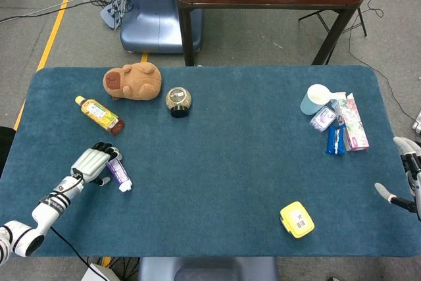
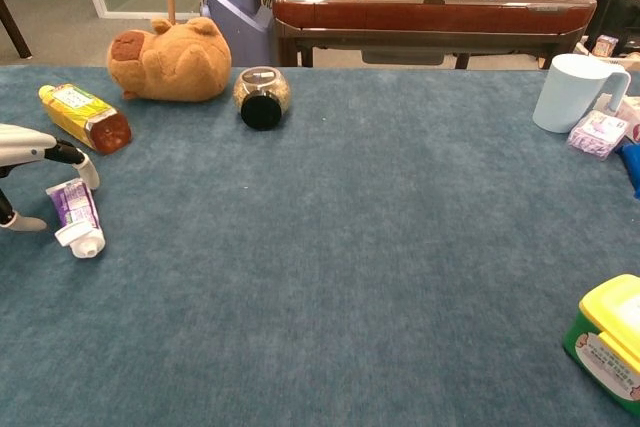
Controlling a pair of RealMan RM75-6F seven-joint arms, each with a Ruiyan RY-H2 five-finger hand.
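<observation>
Left hand (image 1: 92, 162) sits over the purple toothpaste tube (image 1: 117, 173), fingers curled around its flat end, thumb on the counter (image 1: 223, 149); whether it actually grips the tube, cannot tell. Tube lies flat just below the yellow drink bottle (image 1: 100, 114), cap pointing away from the bottle. Right hand (image 1: 406, 179), well right of the tube at the counter edge, fingers spread, holds nothing.

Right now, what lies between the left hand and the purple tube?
Nothing: in the head view the left hand sits right at the purple tube; the chest view shows its fingers arched over the tube's end.
</observation>
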